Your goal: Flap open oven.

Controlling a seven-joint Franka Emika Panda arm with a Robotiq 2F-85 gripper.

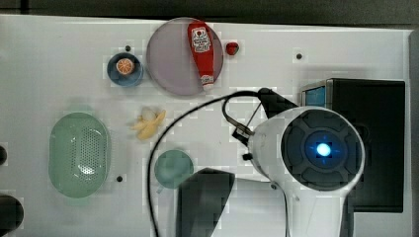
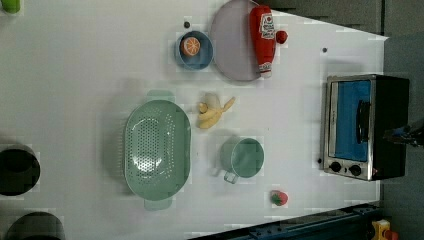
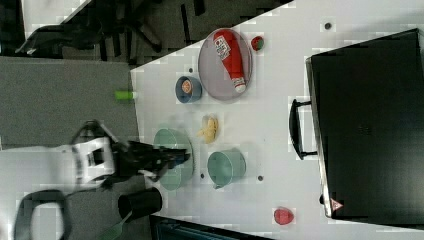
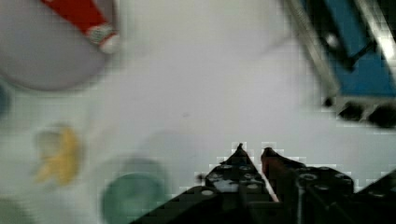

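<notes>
The oven [image 2: 365, 125] stands at the left view's right, with its blue glass door flat in its silver frame and the dark bar handle [image 2: 362, 121] across it. In the right view the oven [image 3: 370, 125] is a big black box with the handle [image 3: 295, 130] sticking out in front. The wrist view has my gripper [image 4: 253, 149] hanging over bare white table, its two dark fingertips nearly touching with nothing between them. The oven [image 4: 359, 60] door corner lies off to one side of it, well apart. In the top view my arm [image 1: 321, 148] covers most of the oven [image 1: 380, 98].
On the white table [image 2: 100, 75] a ketchup bottle [image 2: 262, 35] lies on a grey plate [image 2: 232, 45]. Beside them are a blue bowl with an orange slice [image 2: 192, 47], a banana [image 2: 212, 112], a green cup [image 2: 245, 157], a green colander [image 2: 157, 150] and a red strawberry [image 2: 279, 198].
</notes>
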